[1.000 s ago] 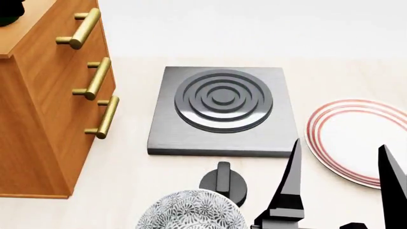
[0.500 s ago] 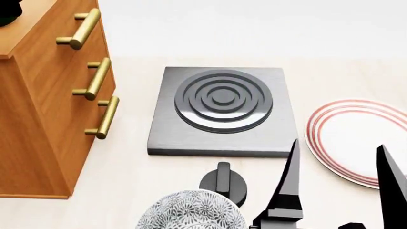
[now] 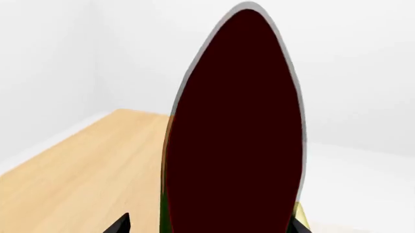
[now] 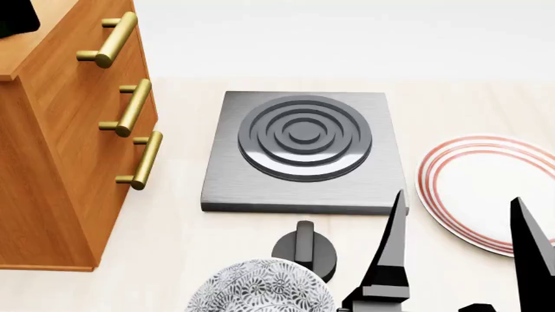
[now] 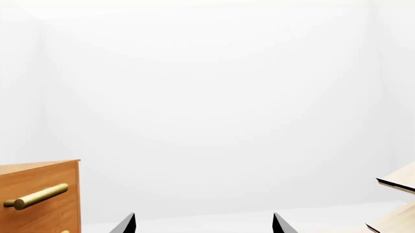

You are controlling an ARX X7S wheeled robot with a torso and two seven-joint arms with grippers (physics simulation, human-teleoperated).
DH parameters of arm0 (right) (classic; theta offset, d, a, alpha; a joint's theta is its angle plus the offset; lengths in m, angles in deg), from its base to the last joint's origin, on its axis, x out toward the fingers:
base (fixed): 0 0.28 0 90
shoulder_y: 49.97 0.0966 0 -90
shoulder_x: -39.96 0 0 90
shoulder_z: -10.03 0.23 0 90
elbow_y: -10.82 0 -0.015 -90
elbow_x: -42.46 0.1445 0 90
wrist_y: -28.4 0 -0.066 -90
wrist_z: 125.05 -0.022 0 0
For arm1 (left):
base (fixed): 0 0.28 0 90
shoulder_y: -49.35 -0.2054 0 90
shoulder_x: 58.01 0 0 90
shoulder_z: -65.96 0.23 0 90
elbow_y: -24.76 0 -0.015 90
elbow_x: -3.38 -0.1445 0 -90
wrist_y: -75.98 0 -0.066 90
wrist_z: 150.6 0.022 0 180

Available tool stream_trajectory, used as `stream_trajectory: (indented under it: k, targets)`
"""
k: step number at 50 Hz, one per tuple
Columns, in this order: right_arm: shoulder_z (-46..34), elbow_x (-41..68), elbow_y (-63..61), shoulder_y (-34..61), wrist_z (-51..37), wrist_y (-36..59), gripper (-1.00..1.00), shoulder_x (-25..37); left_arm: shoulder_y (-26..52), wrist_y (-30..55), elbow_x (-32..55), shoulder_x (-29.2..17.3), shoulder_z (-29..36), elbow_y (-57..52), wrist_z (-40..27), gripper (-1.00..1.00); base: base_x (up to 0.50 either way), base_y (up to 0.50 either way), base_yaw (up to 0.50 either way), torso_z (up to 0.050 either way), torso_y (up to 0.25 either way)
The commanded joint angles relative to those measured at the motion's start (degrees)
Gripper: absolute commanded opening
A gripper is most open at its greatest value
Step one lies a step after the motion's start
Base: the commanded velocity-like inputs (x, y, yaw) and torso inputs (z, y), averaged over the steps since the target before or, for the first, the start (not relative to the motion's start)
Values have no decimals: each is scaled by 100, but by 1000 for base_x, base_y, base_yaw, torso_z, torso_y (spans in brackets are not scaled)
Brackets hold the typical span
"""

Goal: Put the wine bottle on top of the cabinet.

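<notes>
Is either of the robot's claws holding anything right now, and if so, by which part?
The right gripper is open and empty. The left gripper's camera is filled by a dark rounded thing, probably the wine bottle, between its fingertips, but a firm grip or its place cannot be told.

The right gripper (image 4: 459, 224) points forward, its black fingers (image 4: 390, 247) spread apart with nothing between.

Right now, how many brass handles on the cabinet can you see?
3, in the head view on the cabinet front: top handle, middle handle, lowest handle. Others may be hidden.
</notes>
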Motion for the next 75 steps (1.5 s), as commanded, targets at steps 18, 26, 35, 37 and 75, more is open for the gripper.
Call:
stream_trajectory:
  k: [18,26,35,37,75]
  targets:
    - [-50,-11,5,6,-11,-14,100,13,14,-118,-124,10,148,-34,-112,100,0,0,0,0,0]
    - [-78,-33,2,2,-17,-13,100,14,-259,-251,-55,-22,139,-424,-47,100,0,0,0,0,0]
    - [-109,-37,-18,14,-29,8,100,22,-672,-241,94,-239,65,-1007,-78,100,0,0,0,0,0]
    - [-125,-54,-1,13,-14,-5,100,19,-812,-161,177,-324,48,-1343,-129,100,0,0,0,0,0]
    - [-261,-47,-125,104,-55,70,100,36,-3572,-803,363,-1399,-224,-5989,-1331,100,0,0,0,0,0]
